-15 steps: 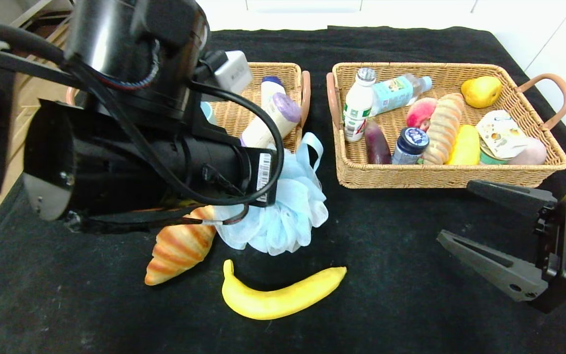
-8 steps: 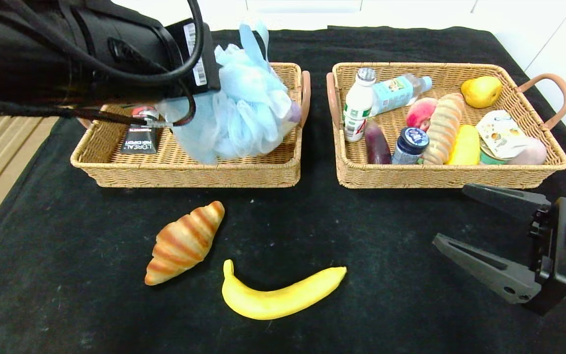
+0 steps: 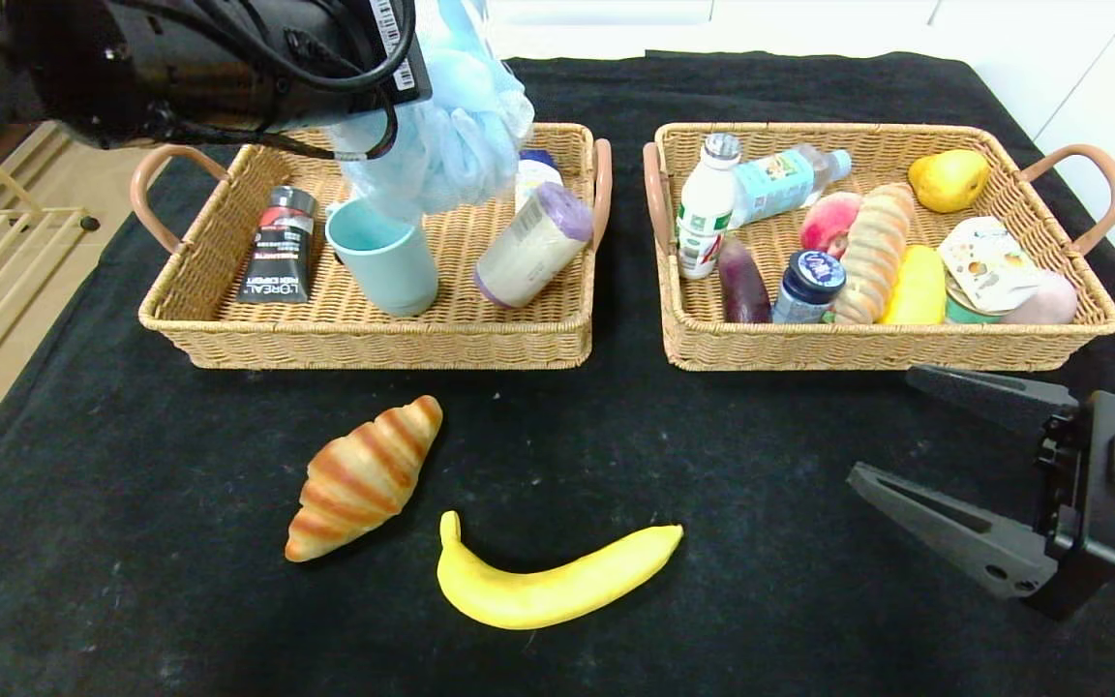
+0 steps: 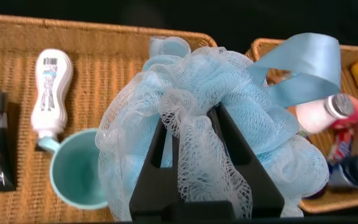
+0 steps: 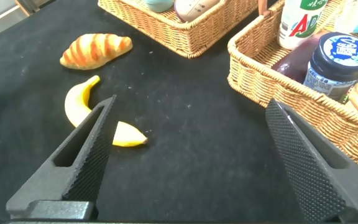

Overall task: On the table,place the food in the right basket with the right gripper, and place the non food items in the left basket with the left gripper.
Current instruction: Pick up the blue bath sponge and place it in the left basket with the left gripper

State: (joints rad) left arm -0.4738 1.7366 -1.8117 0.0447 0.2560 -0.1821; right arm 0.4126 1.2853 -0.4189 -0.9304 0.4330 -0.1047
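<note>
While the left gripper [image 4: 194, 134] stays clamped in the blue bath pouf [image 3: 451, 116], hiding the left basket's [image 3: 364, 334] far corner, the right gripper [image 3: 945, 455] hangs spread wide.

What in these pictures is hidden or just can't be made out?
- Head view: the left gripper is hidden behind its arm and the blue bath sponge that it carries over the left basket.
- Right wrist view: the banana is partly covered by a finger of the right gripper.
- Head view: the right basket items overlap.
</note>
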